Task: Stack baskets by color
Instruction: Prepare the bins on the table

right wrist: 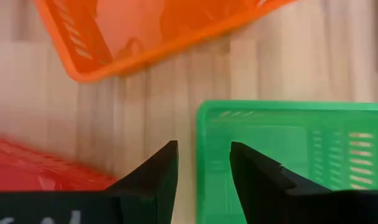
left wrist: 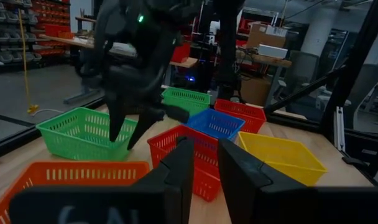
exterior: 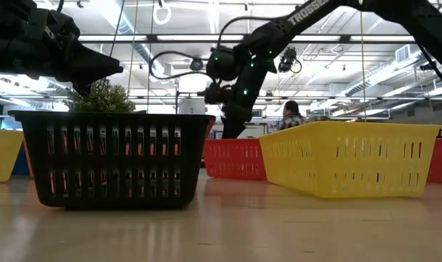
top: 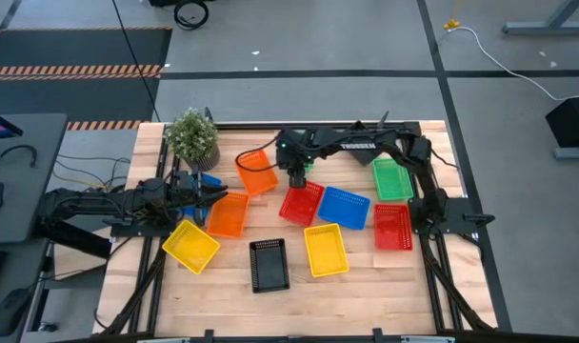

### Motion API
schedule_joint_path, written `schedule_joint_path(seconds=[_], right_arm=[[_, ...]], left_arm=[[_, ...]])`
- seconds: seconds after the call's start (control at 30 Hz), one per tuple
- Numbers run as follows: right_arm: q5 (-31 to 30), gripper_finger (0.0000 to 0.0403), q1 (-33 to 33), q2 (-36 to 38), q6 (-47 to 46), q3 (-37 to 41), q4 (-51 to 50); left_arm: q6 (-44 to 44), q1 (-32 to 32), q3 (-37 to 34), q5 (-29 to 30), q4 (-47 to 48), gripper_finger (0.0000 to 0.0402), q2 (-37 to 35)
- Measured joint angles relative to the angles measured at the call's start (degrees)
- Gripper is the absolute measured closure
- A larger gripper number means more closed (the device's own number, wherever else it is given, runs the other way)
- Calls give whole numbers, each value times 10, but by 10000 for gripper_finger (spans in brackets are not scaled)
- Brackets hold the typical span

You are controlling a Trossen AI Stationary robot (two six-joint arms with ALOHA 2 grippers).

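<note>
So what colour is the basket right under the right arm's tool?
Green, clearest in the right wrist view.

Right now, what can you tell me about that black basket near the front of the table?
The black basket is a small rectangular tray that looks like plastic, with walls cut into rows of upright slots and a flared rim. It sits upright and empty on the wooden table, near the front edge, between a yellow basket on one side and another yellow basket on the other. It stands alone: nothing rests in it, no other basket touches it, and neither gripper is near it.
</note>
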State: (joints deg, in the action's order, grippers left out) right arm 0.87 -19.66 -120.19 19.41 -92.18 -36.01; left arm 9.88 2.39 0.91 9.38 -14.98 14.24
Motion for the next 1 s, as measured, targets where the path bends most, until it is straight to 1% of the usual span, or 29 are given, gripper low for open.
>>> schedule_joint_path(seconds=[0.1, 0.2, 0.27, 0.4, 0.43, 0.57, 0.77, 0.87, 1.0], right_arm=[[2, 268, -1, -19, 13, 0, -3], [2, 293, 0, -27, 16, 0, -9], [2, 318, 0, -27, 17, 0, -27], [-2, 384, -1, -17, 13, 0, -48], [-5, 392, -1, -11, 13, 0, -49], [-25, 388, 2, 8, 4, 0, -72], [-22, 396, 7, 30, 27, 15, -86], [-22, 398, -5, 31, 36, 34, -88], [-26, 398, -30, 31, 25, 54, -77]], left_arm=[[0, 0, 0, 0, 0, 328, 0], [0, 0, 0, 0, 0, 326, 0], [0, 0, 0, 0, 0, 324, 0], [4, 0, 0, 0, 0, 323, 0], [9, 0, 0, 0, 1, 324, 0], [15, 0, 0, 0, 7, 328, 0], [15, 0, 0, 0, 10, 328, 0], [15, 0, 0, 0, 17, 325, 0], [16, 0, 0, 0, 32, 326, 0]])
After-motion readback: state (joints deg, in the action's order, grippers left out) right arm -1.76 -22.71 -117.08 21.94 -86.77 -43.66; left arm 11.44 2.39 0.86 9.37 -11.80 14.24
